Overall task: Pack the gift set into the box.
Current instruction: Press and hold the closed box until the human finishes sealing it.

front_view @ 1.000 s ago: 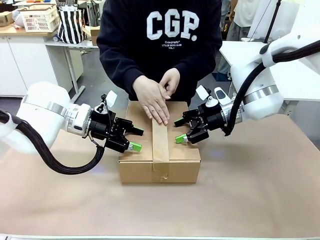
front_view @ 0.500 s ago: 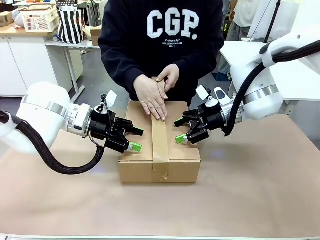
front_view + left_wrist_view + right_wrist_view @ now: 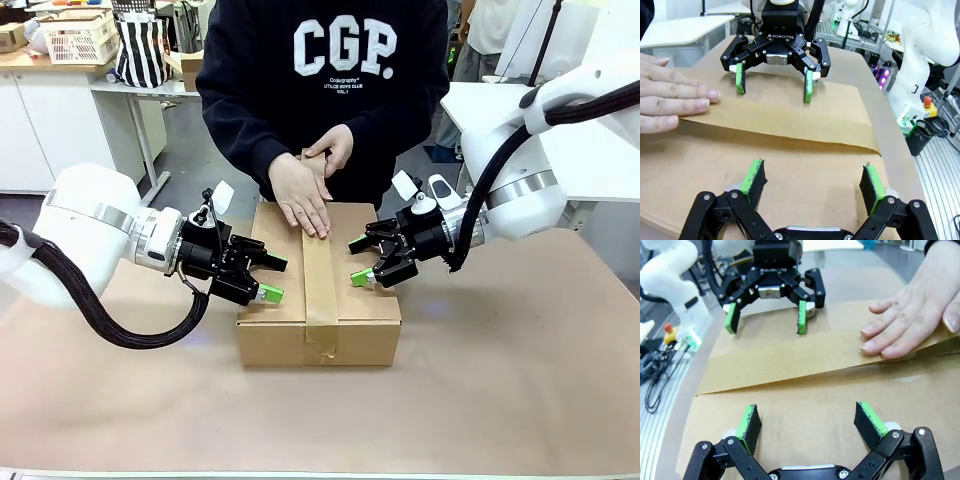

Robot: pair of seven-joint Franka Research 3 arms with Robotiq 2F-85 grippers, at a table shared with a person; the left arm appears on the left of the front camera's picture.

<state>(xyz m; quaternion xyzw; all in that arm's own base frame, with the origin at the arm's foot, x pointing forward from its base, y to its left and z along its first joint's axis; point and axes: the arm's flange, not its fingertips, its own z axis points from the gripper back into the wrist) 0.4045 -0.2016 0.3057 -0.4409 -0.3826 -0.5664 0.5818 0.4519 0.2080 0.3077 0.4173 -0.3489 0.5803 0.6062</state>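
Sitting closed at the table's middle, the large brown corrugated cardboard box [image 3: 318,290] is nearing completion, a person's hand [image 3: 300,196] pressing a brown tape strip [image 3: 318,275] along its seam while the left gripper [image 3: 270,279] and right gripper [image 3: 360,262] are hovering spread, "ROBOTIQ" showing on one.

Front camera faces the person; opposed wrist cameras share the box [image 3: 320,290].

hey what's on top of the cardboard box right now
A strip of brown tape runs along the closed box, with a person's hand pressing its far end. Both open claws, left and right, rest at its sides. Contents are hidden.
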